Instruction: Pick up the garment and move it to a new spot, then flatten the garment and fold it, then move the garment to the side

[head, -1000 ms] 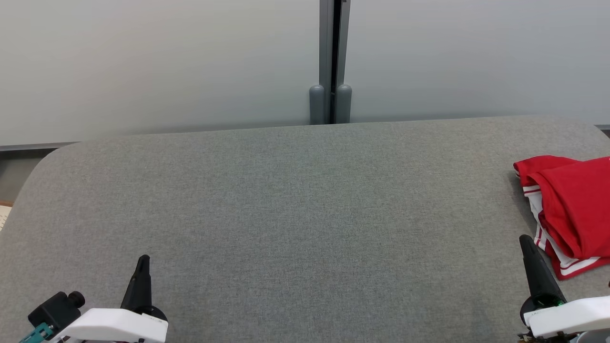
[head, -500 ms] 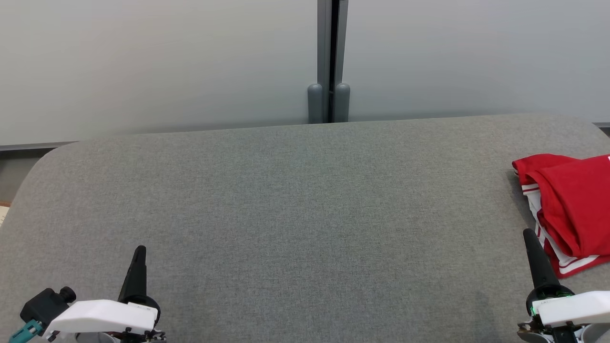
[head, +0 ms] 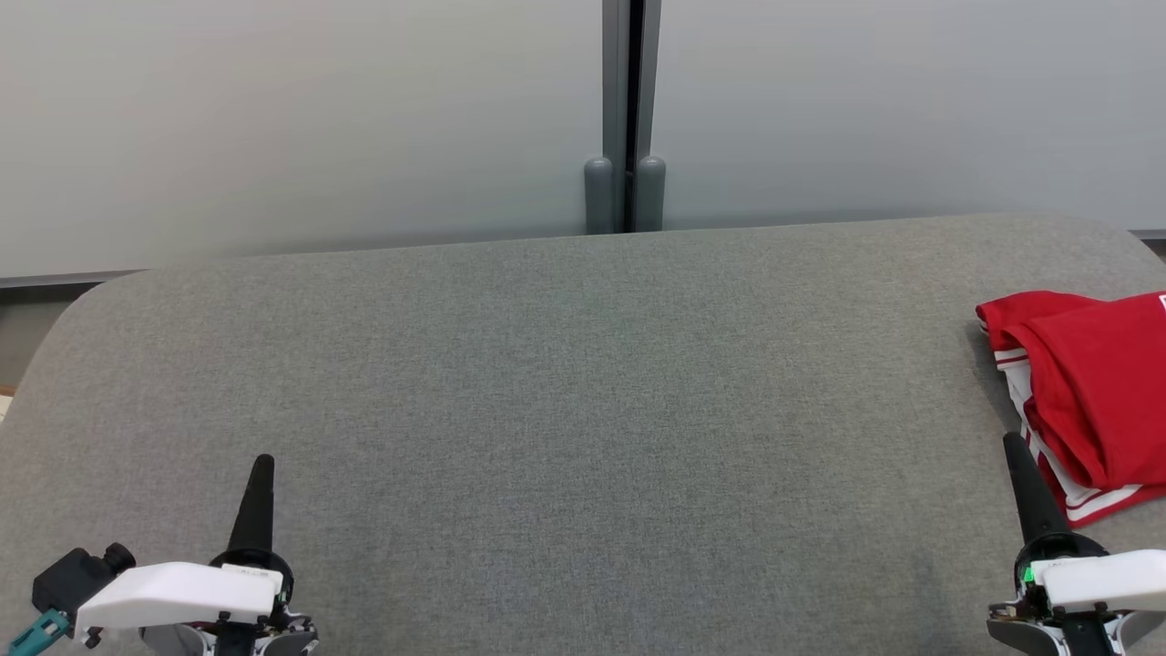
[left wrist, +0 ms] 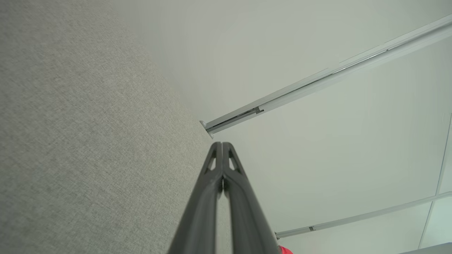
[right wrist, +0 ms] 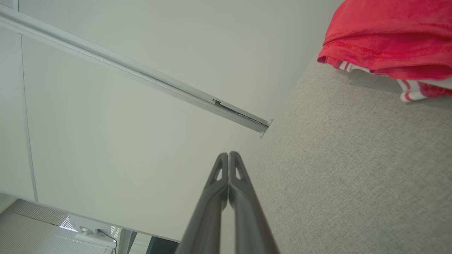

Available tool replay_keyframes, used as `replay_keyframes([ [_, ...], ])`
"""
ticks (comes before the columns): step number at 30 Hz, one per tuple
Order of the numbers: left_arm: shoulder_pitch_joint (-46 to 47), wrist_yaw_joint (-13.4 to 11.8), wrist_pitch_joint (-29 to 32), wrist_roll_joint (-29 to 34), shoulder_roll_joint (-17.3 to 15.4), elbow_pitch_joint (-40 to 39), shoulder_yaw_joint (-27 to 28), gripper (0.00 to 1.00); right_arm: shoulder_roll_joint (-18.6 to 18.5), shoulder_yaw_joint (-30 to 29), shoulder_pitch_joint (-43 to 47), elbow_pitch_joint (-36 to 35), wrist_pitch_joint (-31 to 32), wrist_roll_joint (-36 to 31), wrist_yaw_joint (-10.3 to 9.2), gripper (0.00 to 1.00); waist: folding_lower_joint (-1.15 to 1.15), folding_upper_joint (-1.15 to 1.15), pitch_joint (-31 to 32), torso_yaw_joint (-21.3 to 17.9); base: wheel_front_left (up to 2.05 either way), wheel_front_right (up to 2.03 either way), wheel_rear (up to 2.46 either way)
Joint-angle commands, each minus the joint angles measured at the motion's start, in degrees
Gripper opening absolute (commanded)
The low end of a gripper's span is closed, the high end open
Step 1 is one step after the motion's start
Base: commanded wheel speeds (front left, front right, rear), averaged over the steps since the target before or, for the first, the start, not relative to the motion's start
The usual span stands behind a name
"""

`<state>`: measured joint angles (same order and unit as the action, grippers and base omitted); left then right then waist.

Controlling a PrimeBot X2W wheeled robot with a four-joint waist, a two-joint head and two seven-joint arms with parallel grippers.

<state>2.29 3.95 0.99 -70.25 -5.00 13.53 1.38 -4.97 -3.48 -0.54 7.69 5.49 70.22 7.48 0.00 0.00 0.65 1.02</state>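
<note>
A red garment [head: 1098,387] with white striped trim lies folded at the far right of the grey padded table [head: 565,401], partly cut off by the head view's right edge. The right wrist view shows the garment [right wrist: 385,35] at its upper right. My right gripper [head: 1013,445] is shut and empty, its tip just left of the garment's near corner. Far from it, at the lower left, my left gripper [head: 262,463] is shut and empty too. Both wrist views show the left gripper [left wrist: 221,144] and right gripper [right wrist: 229,154] with fingers pressed together.
A pale wall with a grey vertical post [head: 625,118] stands right behind the table's far edge. The table's corners are rounded. A strip of floor [head: 27,328] shows past the left corner.
Both grippers have reached slightly forward and stayed shut. The whole head view has shifted a little, so the camera moved. The garment lies as before.
</note>
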Motion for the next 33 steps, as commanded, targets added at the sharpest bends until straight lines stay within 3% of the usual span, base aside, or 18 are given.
replay_keyframes([
  [1, 1.5, 0.4, 0.3, -1.4, -0.2, -0.4, 0.7, 0.0, -0.1, -0.4, -1.4, 0.0, 0.1, 1.7, 0.02, 0.0, 0.0, 0.0, 0.0, 0.0, 0.0, 0.0, 0.0],
  [33, 3.5, 2.7, 3.8, -14.9, 1.3, 0.2, 3.8, 0.0, 1.0, -1.8, -4.4, 4.2, 0.5, 15.4, 0.02, 0.0, 0.0, 0.0, -0.5, -0.6, 0.0, 0.0, 0.0],
])
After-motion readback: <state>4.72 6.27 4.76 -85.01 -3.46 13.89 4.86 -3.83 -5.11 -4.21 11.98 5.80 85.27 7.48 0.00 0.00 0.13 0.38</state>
